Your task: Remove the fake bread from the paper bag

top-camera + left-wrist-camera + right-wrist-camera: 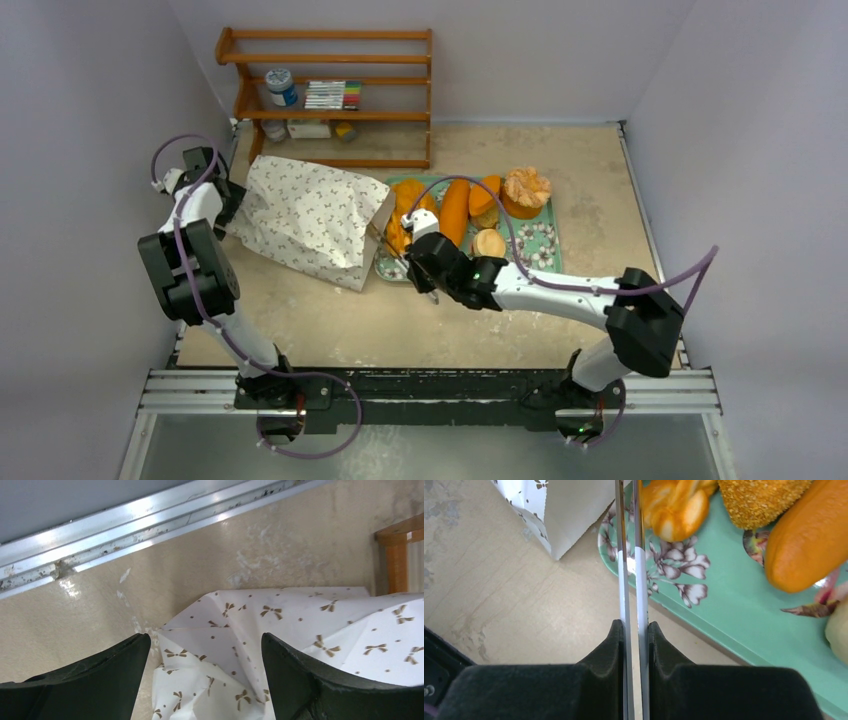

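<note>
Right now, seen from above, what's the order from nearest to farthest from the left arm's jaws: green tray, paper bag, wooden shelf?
1. Paper bag, left side, closed end right there.
2. Wooden shelf, close behind, at the back.
3. Green tray, far right, past the bag's mouth.

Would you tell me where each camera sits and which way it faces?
Top external: above, behind the bases, looking down at the table; both arms show.
Left wrist: faces the paper bag's folded end; open left gripper shows.
Right wrist: looks along tongs toward the tray and fake bread; shut right gripper shows.
Shared: all three show the paper bag.
</note>
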Motion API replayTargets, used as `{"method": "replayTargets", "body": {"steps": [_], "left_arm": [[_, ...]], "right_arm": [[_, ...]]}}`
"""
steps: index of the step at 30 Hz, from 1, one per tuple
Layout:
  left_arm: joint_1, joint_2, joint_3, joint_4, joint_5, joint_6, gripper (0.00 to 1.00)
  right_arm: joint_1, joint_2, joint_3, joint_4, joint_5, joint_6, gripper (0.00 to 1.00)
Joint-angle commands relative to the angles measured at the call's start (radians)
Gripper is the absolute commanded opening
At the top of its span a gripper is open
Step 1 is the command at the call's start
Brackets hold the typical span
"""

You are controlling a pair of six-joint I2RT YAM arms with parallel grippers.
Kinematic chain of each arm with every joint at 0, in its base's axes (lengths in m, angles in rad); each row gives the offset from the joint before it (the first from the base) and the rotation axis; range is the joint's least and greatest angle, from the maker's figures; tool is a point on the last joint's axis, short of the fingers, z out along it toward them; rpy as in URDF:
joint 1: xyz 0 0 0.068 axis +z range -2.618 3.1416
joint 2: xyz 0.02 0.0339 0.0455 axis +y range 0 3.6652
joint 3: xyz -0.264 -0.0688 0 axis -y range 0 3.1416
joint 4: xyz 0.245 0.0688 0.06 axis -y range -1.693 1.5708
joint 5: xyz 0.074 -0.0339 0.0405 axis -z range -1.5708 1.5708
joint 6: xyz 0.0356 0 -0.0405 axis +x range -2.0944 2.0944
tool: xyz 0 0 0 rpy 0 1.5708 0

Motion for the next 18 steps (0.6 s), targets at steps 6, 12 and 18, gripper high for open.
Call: {"method": "replayTargets", "body": {"steps": [6, 12, 18], "left_arm": [[0.009, -0.015, 0.082, 0.015, -0.018, 0.021, 0.82], [0.009, -0.005, 0.106, 0.016, -0.02, 0.018, 0.82], [0.008, -0.01, 0.1, 0.029, -0.014, 0.015, 0.82]], "right_arm": [[0.022, -0.19, -0.053, -0.124, -0.033, -0.016, 0.0], [0.083, -0.317, -0.116, -0.235, -0.11, 0.002, 0.0], [0.182, -0.529, -0.145, -0.405, -0.046, 0.134, 0.0]]}}
